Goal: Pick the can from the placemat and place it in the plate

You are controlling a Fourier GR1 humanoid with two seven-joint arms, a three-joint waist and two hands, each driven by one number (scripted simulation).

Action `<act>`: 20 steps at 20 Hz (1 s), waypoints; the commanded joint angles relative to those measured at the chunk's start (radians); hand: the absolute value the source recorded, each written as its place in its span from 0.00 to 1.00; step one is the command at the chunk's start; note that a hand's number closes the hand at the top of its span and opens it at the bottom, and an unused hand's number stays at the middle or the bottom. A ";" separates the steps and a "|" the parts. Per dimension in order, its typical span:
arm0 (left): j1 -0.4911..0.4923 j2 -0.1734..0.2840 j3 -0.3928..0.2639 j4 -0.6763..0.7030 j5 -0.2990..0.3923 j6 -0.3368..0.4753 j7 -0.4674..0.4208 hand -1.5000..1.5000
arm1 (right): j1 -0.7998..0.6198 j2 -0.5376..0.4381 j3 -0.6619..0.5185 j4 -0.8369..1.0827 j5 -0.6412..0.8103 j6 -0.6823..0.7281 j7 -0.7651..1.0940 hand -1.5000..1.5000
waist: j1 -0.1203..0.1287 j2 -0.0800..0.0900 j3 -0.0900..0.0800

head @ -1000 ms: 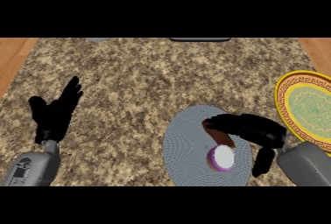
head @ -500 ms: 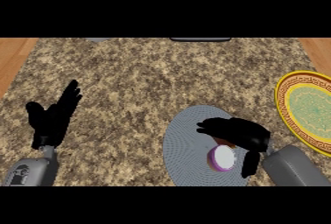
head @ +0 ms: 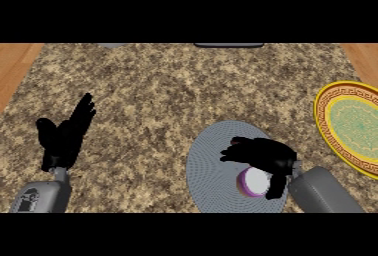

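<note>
Speckled stone counter (head: 184, 85) | grey placemat (head: 210, 170) beneath right hand (head: 260, 154) | fingers extended over can (head: 255, 181), not yet grasping it for lifting | plate (head: 353, 125) well beyond fingertips | left hand (head: 65, 136) resting, fingers straight.

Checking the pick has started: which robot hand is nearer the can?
Right. The right robot hand reaches open over the can on the placemat; the left robot hand rests open far left.
</note>
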 commanded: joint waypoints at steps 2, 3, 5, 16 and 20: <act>-0.037 -0.011 0.016 0.038 0.008 -0.018 -0.004 0.50 | 0.014 0.010 0.065 0.020 0.068 -0.004 -0.087 1.00 | -0.001 0.003 0.000; 0.014 -0.031 -0.004 0.005 -0.032 0.017 -0.050 0.50 | 0.052 0.014 0.074 -0.014 0.074 -0.024 -0.096 1.00 | -0.001 0.002 0.000; 0.008 -0.011 0.007 -0.082 -0.007 -0.011 0.066 0.50 | 0.028 0.035 0.030 -0.072 0.076 0.042 -0.067 1.00 | 0.000 0.000 0.001; -0.006 0.023 0.087 0.002 0.014 -0.040 0.017 0.50 | 0.392 -0.064 -0.069 -0.284 0.045 -0.094 -0.095 1.00 | -0.039 -0.005 0.000; 0.025 0.010 0.073 -0.033 -0.004 -0.022 0.008 0.50 | 0.566 -0.171 -0.194 -0.426 0.007 -0.231 -0.153 1.00 | -0.048 -0.009 0.000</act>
